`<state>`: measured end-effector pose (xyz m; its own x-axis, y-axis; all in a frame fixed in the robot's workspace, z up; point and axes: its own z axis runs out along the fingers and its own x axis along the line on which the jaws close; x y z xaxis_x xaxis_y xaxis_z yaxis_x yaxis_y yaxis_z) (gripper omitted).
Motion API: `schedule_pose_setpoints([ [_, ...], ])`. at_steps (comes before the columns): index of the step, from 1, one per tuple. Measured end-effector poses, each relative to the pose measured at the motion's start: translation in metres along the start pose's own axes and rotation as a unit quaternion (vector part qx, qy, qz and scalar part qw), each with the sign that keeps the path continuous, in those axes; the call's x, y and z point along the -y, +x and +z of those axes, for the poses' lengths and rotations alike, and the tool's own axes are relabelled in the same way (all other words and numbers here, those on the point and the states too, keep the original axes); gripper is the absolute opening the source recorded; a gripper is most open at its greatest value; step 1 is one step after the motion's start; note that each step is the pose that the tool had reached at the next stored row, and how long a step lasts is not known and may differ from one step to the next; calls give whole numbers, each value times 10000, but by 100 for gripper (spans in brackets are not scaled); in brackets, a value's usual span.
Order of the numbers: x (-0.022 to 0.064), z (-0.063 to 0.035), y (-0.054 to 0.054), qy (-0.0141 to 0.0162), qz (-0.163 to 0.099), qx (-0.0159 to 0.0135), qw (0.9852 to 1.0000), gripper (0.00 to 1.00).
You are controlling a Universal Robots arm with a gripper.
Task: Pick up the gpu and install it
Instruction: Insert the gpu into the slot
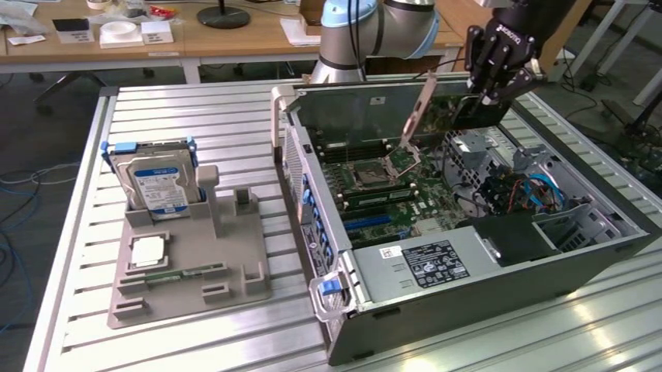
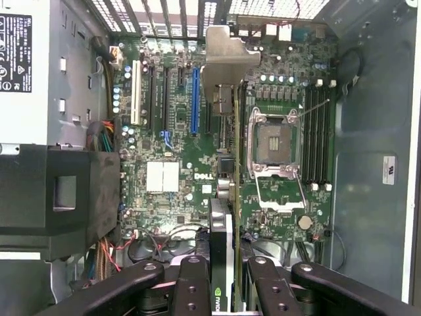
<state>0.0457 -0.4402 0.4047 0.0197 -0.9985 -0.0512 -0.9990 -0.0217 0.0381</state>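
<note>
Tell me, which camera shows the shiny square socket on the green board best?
The wrist view: it faces the socket squarely, with nothing in front. The exterior view shows the socket slanted, down inside the computer case.

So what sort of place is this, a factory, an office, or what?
Most likely a robotics lab or workshop: a robot arm hangs over an open computer case on a slatted metal table, with cluttered wooden desks behind.
</note>
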Motion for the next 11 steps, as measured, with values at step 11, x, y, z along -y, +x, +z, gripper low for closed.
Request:
schedule_pose_setpoints([
  [11, -93, 51, -8, 60, -1, -92, 9999, 27],
])
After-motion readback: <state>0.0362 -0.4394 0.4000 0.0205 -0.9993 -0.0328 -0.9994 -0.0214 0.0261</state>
